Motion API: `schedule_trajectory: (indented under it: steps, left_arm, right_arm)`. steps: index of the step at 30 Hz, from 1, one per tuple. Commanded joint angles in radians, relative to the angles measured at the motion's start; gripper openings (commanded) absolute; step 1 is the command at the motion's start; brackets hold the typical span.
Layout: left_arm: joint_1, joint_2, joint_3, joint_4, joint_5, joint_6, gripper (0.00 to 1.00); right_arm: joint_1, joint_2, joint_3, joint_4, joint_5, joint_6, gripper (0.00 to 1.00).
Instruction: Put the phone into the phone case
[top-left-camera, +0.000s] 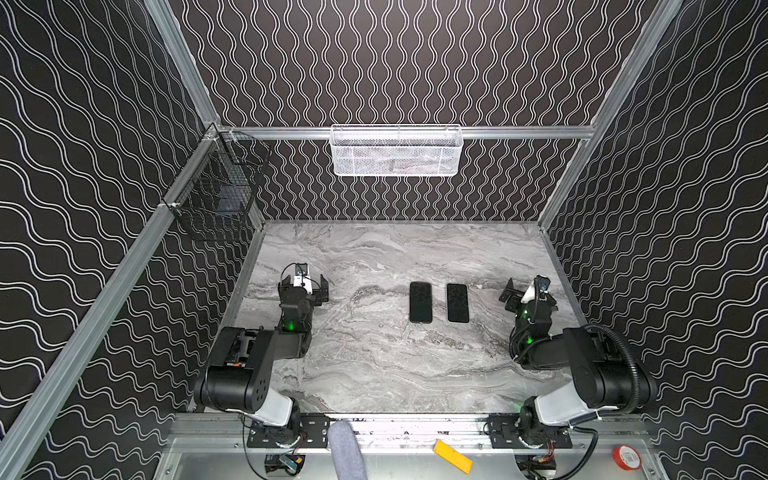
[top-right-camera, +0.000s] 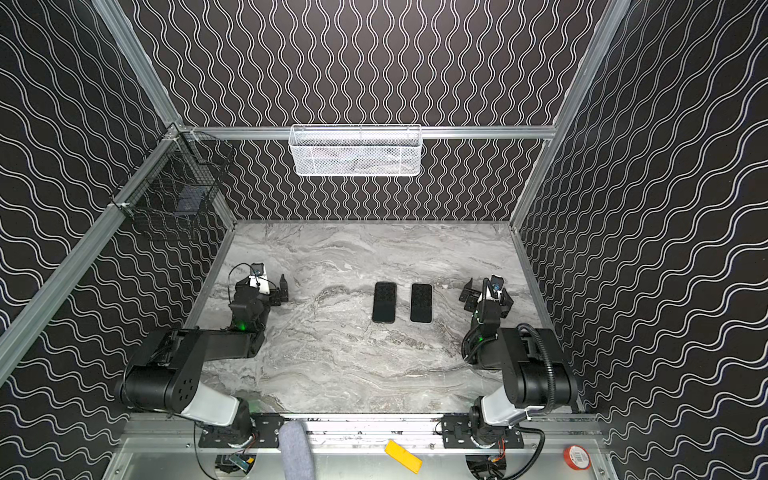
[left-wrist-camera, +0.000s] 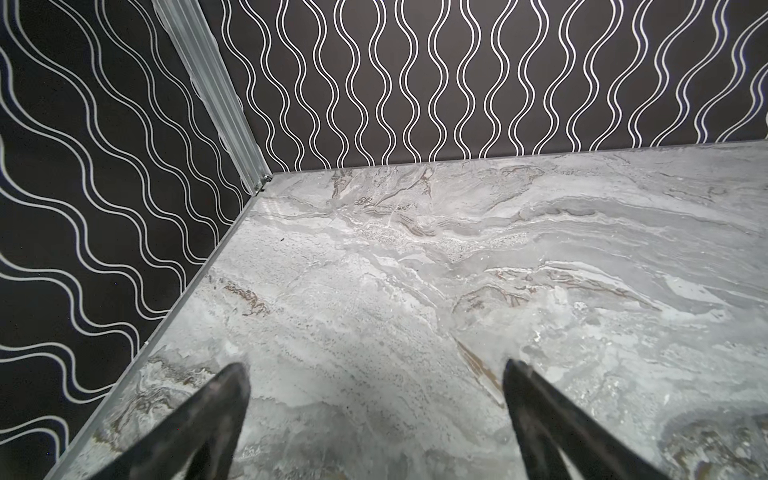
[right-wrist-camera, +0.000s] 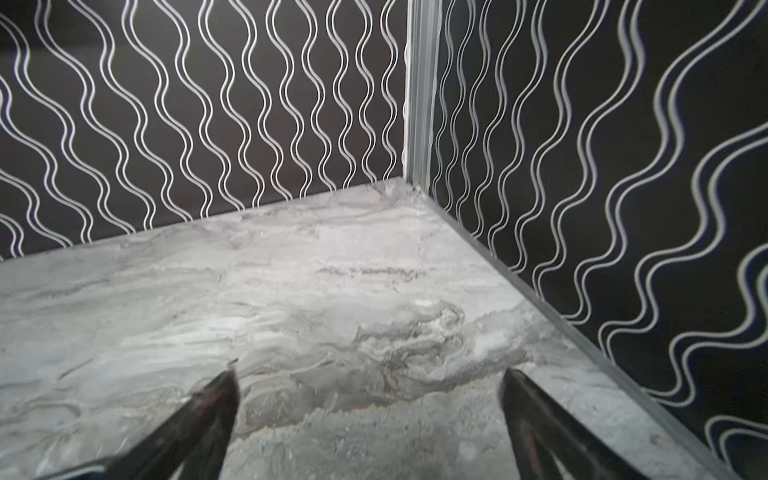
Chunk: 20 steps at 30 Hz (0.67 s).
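A grey marble-patterned tabletop (top-left-camera: 374, 365) fills the floor of a booth with black walls (top-left-camera: 395, 62) printed with white wavy lines and framed in aluminium rails. Two black phone-sized slabs lie flat on it side by side, close but apart: a glossy slab (top-left-camera: 420, 302) and a matte slab (top-left-camera: 457, 303) just to its right. I cannot tell which is the phone and which the case. Well left of the glossy slab the left gripper (top-left-camera: 305, 291) hangs released and empty over the marble, its jaws spread wide in the left wrist view. Beyond the matte slab the right gripper (top-left-camera: 530, 297) is likewise spread and empty. Bare marble lies between each gripper and the slabs. Behind the glossy slab a white mesh basket (top-left-camera: 395, 151) hangs on the back rail, and far to its left a black wire basket (top-left-camera: 216, 195) hangs on the side rail. In front of it, past the table edge, lie one yellow strip (top-left-camera: 452, 456), one red tape roll (top-left-camera: 626, 457) and one grey fuzzy cylinder (top-left-camera: 345, 449).
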Motion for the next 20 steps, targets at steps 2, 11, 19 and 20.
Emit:
schedule_trajectory:
  steps: [2, 11, 19, 20]
  left_arm:
    - [0.004, 0.000, 0.001, 0.030, 0.018, 0.014, 0.98]
    - [0.002, -0.004, -0.006, 0.037, 0.017, 0.017, 0.99]
    - [0.002, -0.005, -0.006, 0.038, 0.018, 0.017, 0.99]
    - [0.002, -0.005, -0.006, 0.038, 0.018, 0.017, 0.99]
  right_arm:
    - [-0.001, -0.001, -0.006, 0.013, -0.033, -0.003, 1.00]
    - [-0.002, 0.008, 0.013, -0.023, -0.044, 0.008, 1.00]
    - [-0.003, -0.001, 0.001, -0.011, -0.043, 0.005, 1.00]
    - [-0.003, -0.002, -0.003, -0.001, -0.042, 0.000, 1.00]
